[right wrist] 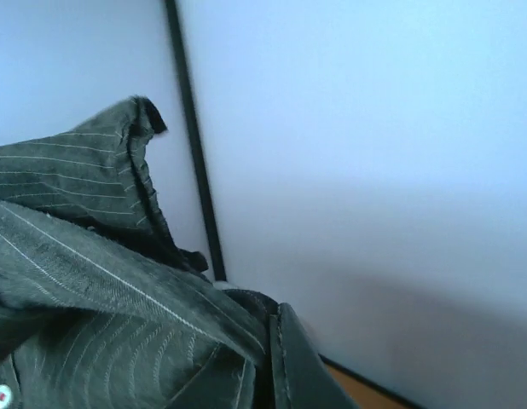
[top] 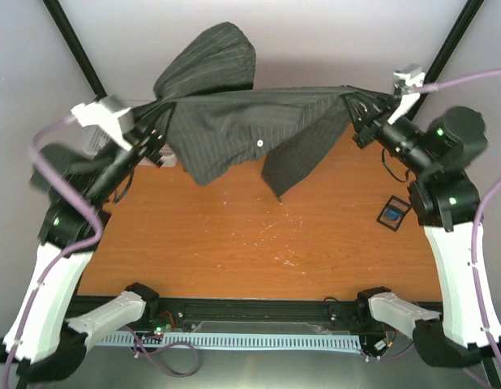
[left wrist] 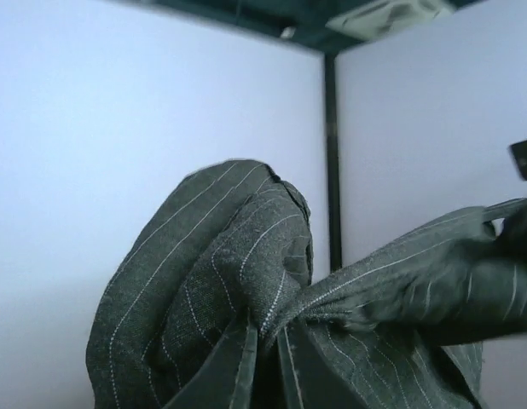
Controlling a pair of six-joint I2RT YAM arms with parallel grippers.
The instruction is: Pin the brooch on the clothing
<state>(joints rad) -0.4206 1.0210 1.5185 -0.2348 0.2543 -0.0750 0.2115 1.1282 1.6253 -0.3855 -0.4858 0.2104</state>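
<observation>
Far-left corner: the left arm leans in over the tabletop (top: 234, 251), with a black post (top: 72, 44) slanting up behind it against the pale wall. The wood along the left edge is open and bare.

The left gripper (top: 153, 130) is above the far edge, fingers clenched on a bunched fold of the shirt (top: 234, 113). Its wrist view shows the cloth gathered tight where the fingers meet.

The shirt is off the wood, pulled into a taut line between the two grippers along the far edge. It is dark charcoal with fine pale pinstripes. A loose hump of cloth stands up above the line, left of middle. Two flaps hang toward the tabletop. We cannot tell whether their tips touch it. One white button (top: 259, 143) shows on the hanging part.

The middle and near part of the tabletop are open, scuffed wood.

At the far-right corner the right gripper (top: 357, 113) is clamped on the shirt's other end. A second black post (top: 457, 32) rises behind it.

At the right edge a small dark square thing (top: 394, 213) lies flat just beside the right arm, well apart from the shirt. We cannot tell what it is.
</observation>
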